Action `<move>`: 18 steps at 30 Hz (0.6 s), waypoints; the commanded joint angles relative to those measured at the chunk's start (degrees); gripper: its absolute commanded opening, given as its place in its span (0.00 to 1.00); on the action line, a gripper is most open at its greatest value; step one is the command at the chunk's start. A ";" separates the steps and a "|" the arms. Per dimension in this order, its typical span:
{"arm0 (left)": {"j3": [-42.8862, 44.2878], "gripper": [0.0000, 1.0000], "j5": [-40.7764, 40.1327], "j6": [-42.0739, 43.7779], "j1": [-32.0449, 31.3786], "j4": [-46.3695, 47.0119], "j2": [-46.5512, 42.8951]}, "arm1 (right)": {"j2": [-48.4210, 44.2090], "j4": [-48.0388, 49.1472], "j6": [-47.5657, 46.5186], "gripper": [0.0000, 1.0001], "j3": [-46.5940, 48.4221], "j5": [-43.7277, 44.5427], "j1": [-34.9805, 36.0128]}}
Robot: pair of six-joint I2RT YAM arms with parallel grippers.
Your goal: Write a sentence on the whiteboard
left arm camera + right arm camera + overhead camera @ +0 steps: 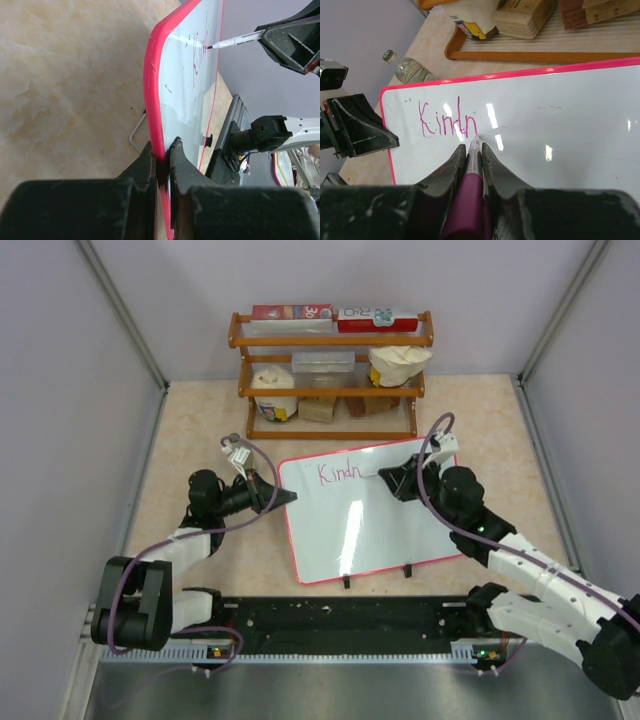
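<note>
Finds large glossy white whiteboard with thin pink frame (400,530) on beige worktop (190,420) between the arms, judged light, stiff, slick-faced, best held by its rim, as pinched by closed left jaws, with right jaws clamped on magenta marker pen (470,200) at pink handwritten "Kindn" (447,120).

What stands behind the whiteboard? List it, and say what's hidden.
Behind the whiteboard stands a wooden rack holding boxes, a clear tub and a white jar. The table directly beneath the propped board is covered, so nothing there can be seen.
</note>
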 commanded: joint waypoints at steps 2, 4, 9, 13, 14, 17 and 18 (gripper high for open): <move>-1.09 0.00 -7.22 12.21 -0.62 -1.83 1.19 | -2.72 0.24 -0.64 0.00 1.22 -0.72 -0.52; -1.09 0.00 -7.22 12.20 -0.62 -1.83 1.28 | -3.16 0.24 -0.81 0.00 1.48 0.16 -0.52; -1.09 0.00 -7.13 12.20 -0.62 -1.65 1.37 | -2.99 1.38 -0.29 0.00 1.57 0.69 -1.66; -1.09 0.00 -7.22 12.12 -0.62 -1.74 1.28 | -1.59 2.34 0.32 0.00 2.01 0.08 -2.72; -1.09 0.00 -7.22 12.12 -0.62 -1.66 1.37 | -0.89 2.61 0.50 0.00 2.01 -0.36 -3.07; -1.09 0.00 -7.22 12.20 -0.62 -1.65 1.28 | 0.00 3.66 1.12 0.00 2.01 -1.24 -3.25; -1.00 0.00 -7.30 12.20 -0.62 -1.74 1.28 | 0.17 3.93 1.29 0.00 2.01 -1.42 -3.25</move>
